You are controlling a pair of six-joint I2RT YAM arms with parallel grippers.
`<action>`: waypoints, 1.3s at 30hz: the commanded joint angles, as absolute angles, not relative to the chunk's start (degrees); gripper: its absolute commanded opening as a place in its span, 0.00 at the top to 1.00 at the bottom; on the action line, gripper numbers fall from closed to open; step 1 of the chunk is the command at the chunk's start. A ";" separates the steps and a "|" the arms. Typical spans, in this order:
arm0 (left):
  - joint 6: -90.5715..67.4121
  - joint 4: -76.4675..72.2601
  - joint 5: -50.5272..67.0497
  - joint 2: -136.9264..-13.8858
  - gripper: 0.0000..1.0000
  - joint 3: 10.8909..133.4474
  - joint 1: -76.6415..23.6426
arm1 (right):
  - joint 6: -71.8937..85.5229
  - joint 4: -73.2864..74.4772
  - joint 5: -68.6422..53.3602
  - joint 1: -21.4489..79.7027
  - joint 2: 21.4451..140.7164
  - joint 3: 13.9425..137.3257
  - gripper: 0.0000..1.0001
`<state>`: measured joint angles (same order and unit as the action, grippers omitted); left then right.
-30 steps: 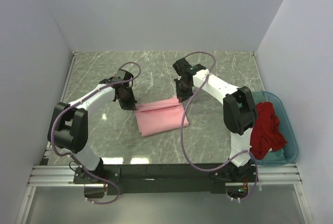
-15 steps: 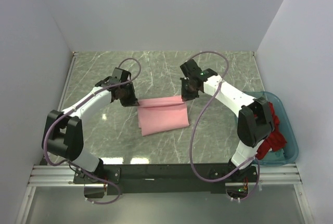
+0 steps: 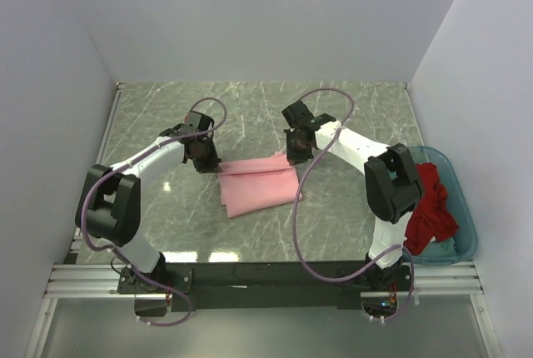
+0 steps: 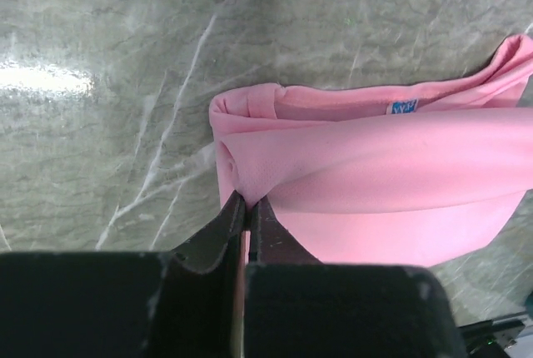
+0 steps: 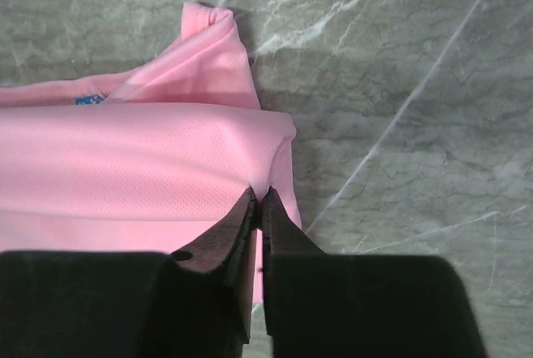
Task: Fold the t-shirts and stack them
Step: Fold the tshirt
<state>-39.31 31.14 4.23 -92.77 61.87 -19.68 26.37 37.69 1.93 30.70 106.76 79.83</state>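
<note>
The light pink t-shirt (image 3: 258,183) lies partly folded on the marble table. My left gripper (image 3: 210,164) is shut on its far left corner, cloth pinched between the fingertips (image 4: 246,201). My right gripper (image 3: 291,156) is shut on its far right corner (image 5: 261,194). The pink shirt (image 4: 375,183) fills the left wrist view, its blue neck label (image 4: 403,107) showing; it also shows in the right wrist view (image 5: 125,166). The bright red t-shirt (image 3: 426,206) lies bunched in the tub at the right.
The teal plastic tub (image 3: 462,200) sits at the table's right edge beside my right arm's base. White walls close the table on the left, back and right. The metal rail (image 3: 250,275) runs along the near edge.
Both grippers have moved slightly along the shirt's far edge, out and back, still pinching its corners. The right arm's elbow swung over the tub and back. The shirt's far edge shifted with them.
</note>
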 commanded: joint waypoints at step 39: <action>-43.24 0.35 14.94 -103.18 0.71 54.24 -17.50 | 28.21 4.22 -44.47 20.05 122.42 84.72 0.62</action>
